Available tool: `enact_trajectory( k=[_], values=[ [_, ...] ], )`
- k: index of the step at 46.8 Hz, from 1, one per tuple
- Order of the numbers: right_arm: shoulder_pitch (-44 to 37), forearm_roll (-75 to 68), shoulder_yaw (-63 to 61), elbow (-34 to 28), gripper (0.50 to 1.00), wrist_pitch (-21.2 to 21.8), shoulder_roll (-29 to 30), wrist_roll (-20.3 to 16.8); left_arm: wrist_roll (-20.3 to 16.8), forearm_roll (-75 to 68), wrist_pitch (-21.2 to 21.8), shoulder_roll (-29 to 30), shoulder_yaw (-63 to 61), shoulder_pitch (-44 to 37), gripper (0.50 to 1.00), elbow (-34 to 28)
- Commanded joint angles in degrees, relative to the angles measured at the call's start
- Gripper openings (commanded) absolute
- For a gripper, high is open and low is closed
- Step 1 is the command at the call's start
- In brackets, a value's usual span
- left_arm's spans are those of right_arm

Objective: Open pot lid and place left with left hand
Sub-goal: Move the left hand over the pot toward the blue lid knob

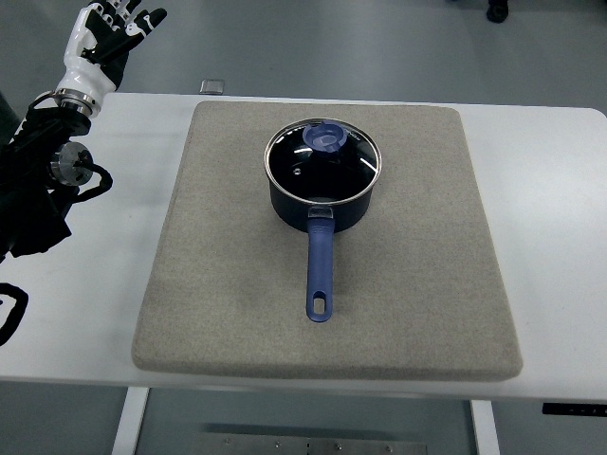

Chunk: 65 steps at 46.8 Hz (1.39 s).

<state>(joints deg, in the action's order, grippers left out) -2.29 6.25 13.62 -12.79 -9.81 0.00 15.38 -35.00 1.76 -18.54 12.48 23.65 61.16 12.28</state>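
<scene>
A dark blue saucepan [321, 204] stands on the grey mat [228, 284], its long blue handle [320, 270] pointing toward the near edge. A glass lid [322, 163] with a metal rim covers the pot, and its blue knob [327, 136] sits toward the far side. My left hand [104, 38] hangs at the upper left, beyond the table's far-left corner, well away from the pot. Its white and black fingers are spread and hold nothing. The right hand does not show.
The mat lies on a white table [550, 237]. My left arm's black forearm [38, 180] covers the table's left edge. A small grey object [213, 86] sits at the table's far edge. Bare mat lies left of the pot.
</scene>
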Motion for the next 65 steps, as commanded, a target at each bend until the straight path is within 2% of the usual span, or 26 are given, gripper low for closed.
enact_trajectory(
  k=[1,31,38,47,55,65],
  values=[
    [0.0,-0.1,0.0,0.05,0.921,-0.03,0.0,0.0,0.0,0.0,0.08,0.0,0.0,0.01,0.992,0.03],
    [-0.09,-0.01,0.0,-0.04,0.921,0.14,0.0,0.17,0.0,-1.84,-0.09,0.09,-2.11,0.19,0.992,0.03],
    [-0.09,0.34,0.09,-0.13,0.921,0.14,0.0,0.08,0.0,-12.2,0.0,0.27,-7.82,3.0,0.992,-0.06],
    [-0.09,0.43,0.18,-0.13,0.921,0.14,0.0,0.08,0.0,-25.92,-0.36,0.97,-9.49,6.77,0.992,0.03],
    [-0.09,0.52,0.18,-0.22,0.921,0.14,0.0,0.08,0.0,-40.6,-2.55,0.7,-14.58,10.82,0.992,0.38],
    [-0.18,0.69,0.35,-0.3,0.921,0.14,0.0,0.0,0.0,-43.6,-3.08,0.88,-27.58,16.27,0.992,3.45]
  ],
)
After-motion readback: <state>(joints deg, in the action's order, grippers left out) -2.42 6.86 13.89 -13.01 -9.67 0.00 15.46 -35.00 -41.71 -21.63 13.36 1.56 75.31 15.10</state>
